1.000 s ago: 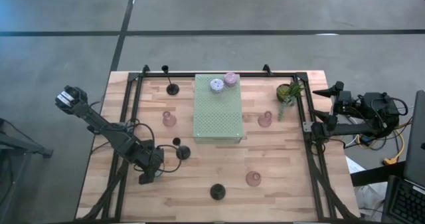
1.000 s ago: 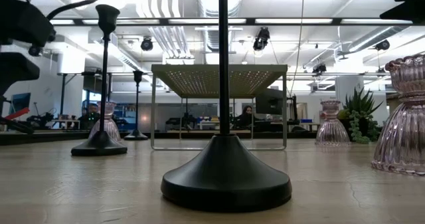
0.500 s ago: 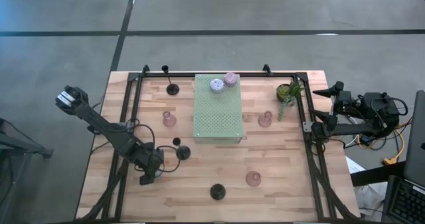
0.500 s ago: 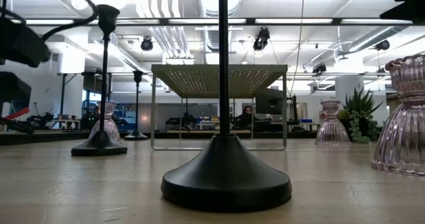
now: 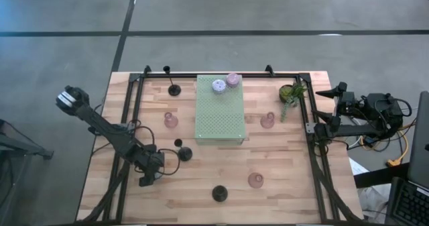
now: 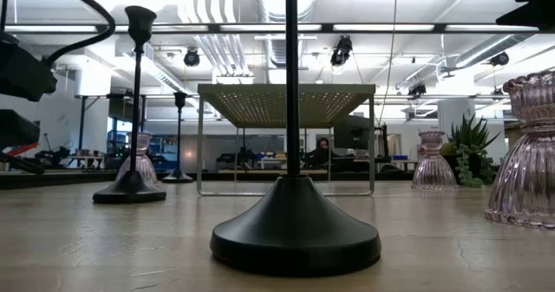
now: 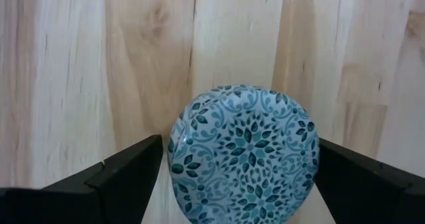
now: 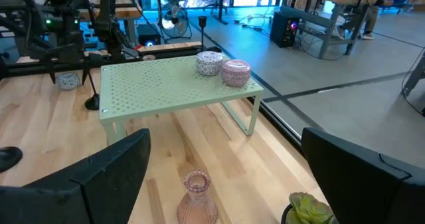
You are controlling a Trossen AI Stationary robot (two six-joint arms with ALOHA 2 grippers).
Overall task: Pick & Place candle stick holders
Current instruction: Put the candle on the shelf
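A round blue-and-white patterned holder (image 7: 244,159) sits on the wooden table. My left gripper (image 7: 239,144) points down over it, open, with one finger on each side; I cannot tell if they touch it. In the high view my left gripper (image 5: 147,174) hides it. Three black thin-stemmed holders (image 5: 173,88) (image 5: 182,153) (image 5: 219,194) and three pink glass ones (image 5: 171,121) (image 5: 267,121) (image 5: 255,180) stand on the table. A lilac holder (image 5: 218,86) and a pink round one (image 5: 232,79) sit on the green mat (image 5: 219,115). My right gripper (image 8: 226,136) waits open at the right edge.
A small potted plant (image 5: 291,94) stands at the far right. The perforated mat stands on thin legs (image 6: 286,140) in the table's far middle. A black frame rail (image 5: 131,112) runs along the table's left, far and right sides. One black holder (image 5: 182,153) stands just right of my left gripper.
My left gripper has gone down a little toward the table over the blue holder. Nothing else has moved.
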